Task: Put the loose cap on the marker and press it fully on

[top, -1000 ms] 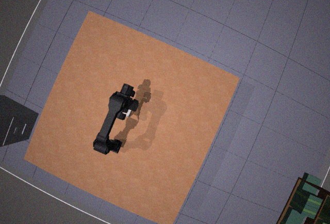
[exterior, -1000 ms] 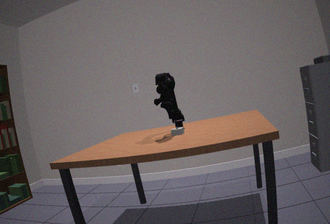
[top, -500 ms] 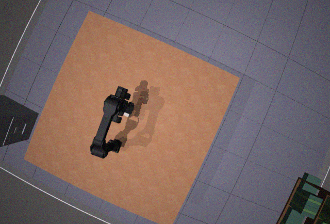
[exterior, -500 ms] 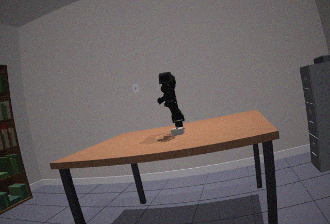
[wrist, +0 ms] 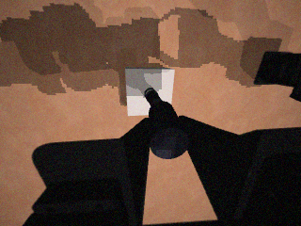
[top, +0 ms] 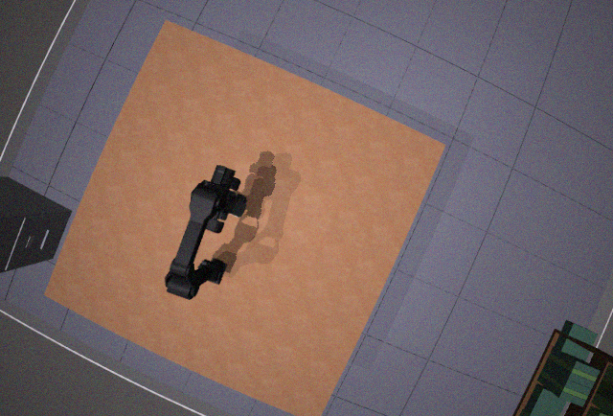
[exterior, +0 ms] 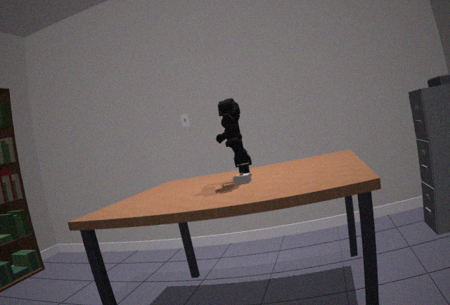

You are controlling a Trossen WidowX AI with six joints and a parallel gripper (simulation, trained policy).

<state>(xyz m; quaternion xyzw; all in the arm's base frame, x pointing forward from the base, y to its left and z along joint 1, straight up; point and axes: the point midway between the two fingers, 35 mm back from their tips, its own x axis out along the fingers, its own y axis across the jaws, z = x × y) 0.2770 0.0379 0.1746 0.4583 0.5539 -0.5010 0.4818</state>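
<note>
We've got the pincer [wrist: 164,121] clamped on the dark cap [wrist: 169,143], with its long axis running from the round end facing the wrist camera down and away between the fingers. The slim dark marker [wrist: 152,97] shows just past the cap's far end, over the white holder block [wrist: 136,105] [exterior: 242,179]. We can't tell if they're touching. Bare desk [top: 322,203] [exterior: 297,181] [wrist: 245,104] lies around the block, so we've got room beside the pincer; the desk edges are well apart from it.
</note>
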